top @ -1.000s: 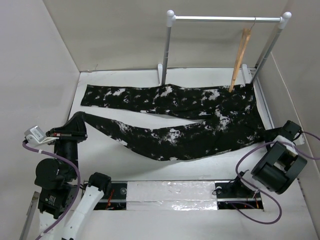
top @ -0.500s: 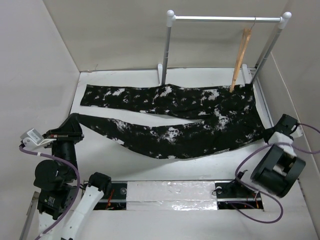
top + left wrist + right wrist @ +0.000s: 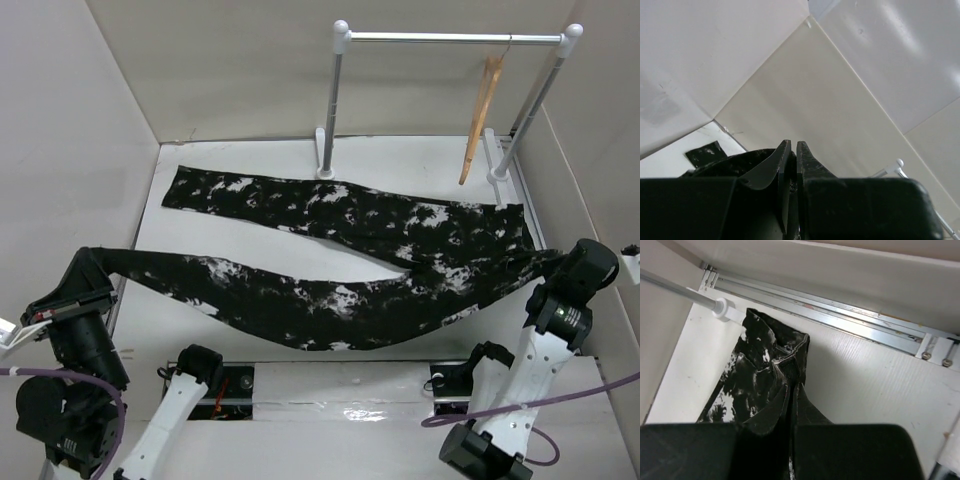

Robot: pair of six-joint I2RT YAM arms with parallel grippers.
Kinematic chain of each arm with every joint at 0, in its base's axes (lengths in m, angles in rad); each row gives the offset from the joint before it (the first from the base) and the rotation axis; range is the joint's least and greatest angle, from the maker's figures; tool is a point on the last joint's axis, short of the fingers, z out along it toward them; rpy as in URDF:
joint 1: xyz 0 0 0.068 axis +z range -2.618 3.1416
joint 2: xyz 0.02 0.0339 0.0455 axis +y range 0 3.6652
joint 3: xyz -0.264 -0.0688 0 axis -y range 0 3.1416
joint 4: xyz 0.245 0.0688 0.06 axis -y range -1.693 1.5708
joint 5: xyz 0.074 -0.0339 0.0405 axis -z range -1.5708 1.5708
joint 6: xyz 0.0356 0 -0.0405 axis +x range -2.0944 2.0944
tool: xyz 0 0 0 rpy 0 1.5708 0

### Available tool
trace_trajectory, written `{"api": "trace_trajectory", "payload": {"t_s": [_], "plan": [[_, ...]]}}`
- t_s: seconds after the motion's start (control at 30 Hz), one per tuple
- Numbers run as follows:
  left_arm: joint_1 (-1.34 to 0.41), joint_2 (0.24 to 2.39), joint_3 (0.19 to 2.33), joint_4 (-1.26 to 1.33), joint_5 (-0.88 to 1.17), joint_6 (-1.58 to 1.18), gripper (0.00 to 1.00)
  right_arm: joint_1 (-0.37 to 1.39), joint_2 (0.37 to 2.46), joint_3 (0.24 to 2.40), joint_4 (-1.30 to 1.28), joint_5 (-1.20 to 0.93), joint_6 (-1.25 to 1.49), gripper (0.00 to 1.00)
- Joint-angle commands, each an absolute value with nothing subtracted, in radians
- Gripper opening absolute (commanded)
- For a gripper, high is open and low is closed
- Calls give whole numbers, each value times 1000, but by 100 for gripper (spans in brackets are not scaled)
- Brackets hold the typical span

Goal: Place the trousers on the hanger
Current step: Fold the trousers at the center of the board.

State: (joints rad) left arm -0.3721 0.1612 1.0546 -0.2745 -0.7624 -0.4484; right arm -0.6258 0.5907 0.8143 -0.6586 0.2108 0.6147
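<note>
**Black cloth gripped at both ends, hanger untouched**

L claw (image 3: 92, 260): its fingers (image 3: 809, 162) sit pressed nearly together w/ only a sliver of gap. Dark cloth is bunched right at them, so it reads as clamped on a leg cuff.

R claw (image 3: 562, 258): its fingers (image 3: 809, 415) are closed tight on the waistband seam.

Out from there, the trousers (image 3: 350, 290) span the table (image 3: 250, 232):
- One leg runs taut from the near-left corner to the right edge, w/ its middle sagging toward the near edge.
- The other leg lies flat, reaching toward the far-left corner.
- The waist end is by the right edge.

The hanger (image 3: 480, 110) hangs by its hook from the rack (image 3: 450, 38) at the far-right corner. It is tilted, apart from the cloth, and neither claw is on it.

Progress, as I judge it: early.
- Done: both ends are gripped and the near leg is partly lifted.
- Left: bring the cloth to the far-right corner, feed or drape it over the hanger bar, then let go. None of that shows yet.

Arm pose:
- L arm is folded high off the near-left corner. Its elbow is bent and its wrist is tipped up, so its cam sees mostly walls.
- R arm rises from its base at the near edge, w/ the forearm leaning to the right edge. Its wrist is angled down over the waistband.
</note>
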Motion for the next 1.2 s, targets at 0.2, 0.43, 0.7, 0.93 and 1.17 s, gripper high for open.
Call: {"api": "trace_trajectory", "payload": {"t_s": [0.2,0.43,0.7,0.93,1.17], "plan": [[-391,250,916,-221,-804,-546,0,-531,581,862,-665,321,495,0],[-358,841,1026,-327,-750,-755,0,-509,681,916,-617,244,512,0],[114,1112,1110,-382,-579,-715,0,-463,774,933,-506,229,522,0],[287,1374,1244,-523,-554,-822,0,-433,949,1005,-477,262,546,0],[296,1506,1564,-543,-578,-769,0,-442,1101,1006,-373,195,641,0]]}}
